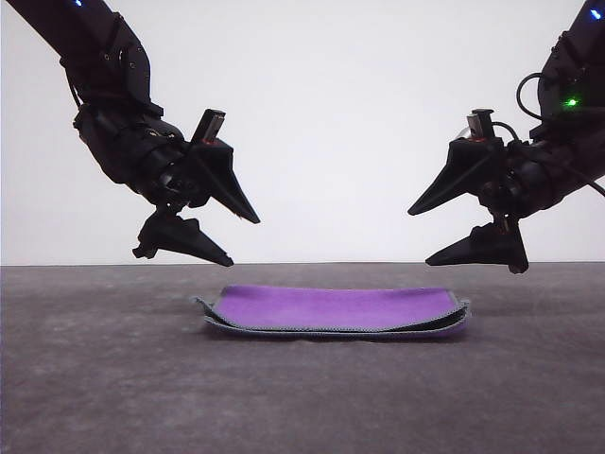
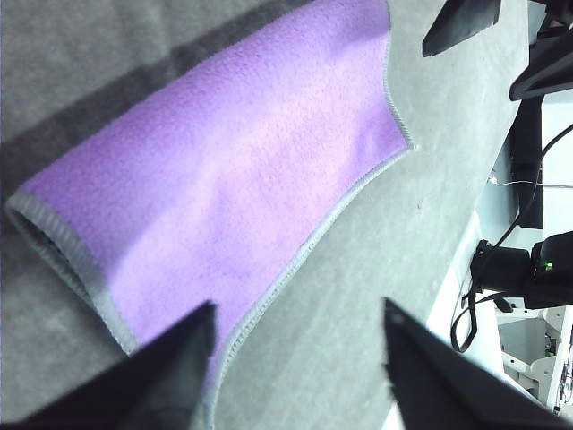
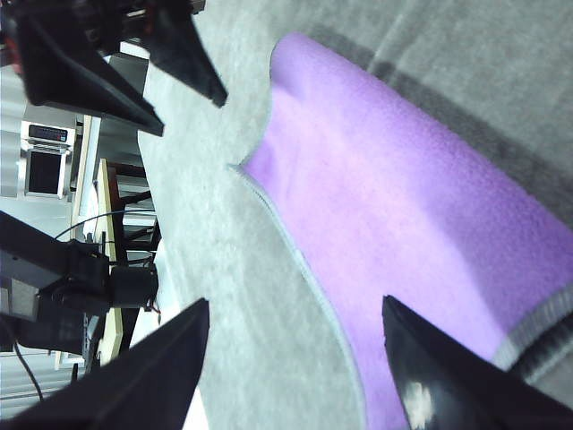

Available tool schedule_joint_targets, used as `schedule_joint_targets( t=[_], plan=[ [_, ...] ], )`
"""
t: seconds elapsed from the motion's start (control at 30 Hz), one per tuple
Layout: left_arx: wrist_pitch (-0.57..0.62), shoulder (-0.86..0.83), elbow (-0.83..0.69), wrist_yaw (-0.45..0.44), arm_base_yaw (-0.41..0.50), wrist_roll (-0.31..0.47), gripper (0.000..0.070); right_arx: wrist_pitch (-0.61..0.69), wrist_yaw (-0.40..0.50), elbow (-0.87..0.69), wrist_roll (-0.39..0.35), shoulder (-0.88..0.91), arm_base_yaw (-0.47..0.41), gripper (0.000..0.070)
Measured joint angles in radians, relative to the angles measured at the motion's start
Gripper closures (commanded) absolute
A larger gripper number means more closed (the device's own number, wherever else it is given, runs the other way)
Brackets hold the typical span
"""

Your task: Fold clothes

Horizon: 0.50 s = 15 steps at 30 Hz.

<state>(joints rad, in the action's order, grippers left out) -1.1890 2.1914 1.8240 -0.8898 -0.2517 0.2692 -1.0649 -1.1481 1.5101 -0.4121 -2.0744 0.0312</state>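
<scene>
- Left tool (image 1: 244, 238) at left of centre in the front view, fingers spread wide apart, tips angled down toward the middle, nothing between them.
- Hovering above the left end of the cloth (image 1: 333, 308), clear of both cloth and desk (image 1: 113, 378).
- Right tool (image 1: 419, 234) mirrored at right of centre in the front view, fingers likewise wide apart, holding nothing, touching nothing.
- Lower finger of the right tool (image 1: 482, 250) just above the right end of the cloth, a gap visible between them.
- Cloth lying low in the middle of the front view on the grey desk, folded over, purple face up, grey stitched edge along the front, dark grey layer peeking out at the right end.
- In the left wrist view, purple cloth (image 2: 242, 179) spread from lower left to upper middle, folded edge with grey trim at the left; two black fingertips (image 2: 170, 367) at the bottom edge, well separated, one over the cloth's near corner, the other over bare desk (image 2: 376, 251).
- Right tool's fingertip (image 2: 461, 22) visible at the upper right of that view.
- In the right wrist view, cloth (image 3: 403, 215) running from upper middle to lower right, black fingertips (image 3: 152, 376) at the bottom, spread wide, bare desk (image 3: 242, 269) between them.
- Left tool (image 3: 183, 94) seen at the upper left of that view, fingers apart.
</scene>
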Motion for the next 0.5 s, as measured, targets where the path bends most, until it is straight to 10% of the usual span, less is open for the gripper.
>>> schedule_joint_targets(
  t=[0.27, 0.5],
  plan=[
    [-0.089, 0.0, 0.155, 0.042, 0.046, 0.0, 0.0269, -0.065, 0.022, 0.0, -0.041, 0.21, -0.075, 0.0303],
    [-0.14, -0.021, 0.383, 0.382, 0.064, -0.051, 0.0268, -0.092, 0.265, 0.0, -0.011, 0.512, -0.096, 0.0299]
  ],
)
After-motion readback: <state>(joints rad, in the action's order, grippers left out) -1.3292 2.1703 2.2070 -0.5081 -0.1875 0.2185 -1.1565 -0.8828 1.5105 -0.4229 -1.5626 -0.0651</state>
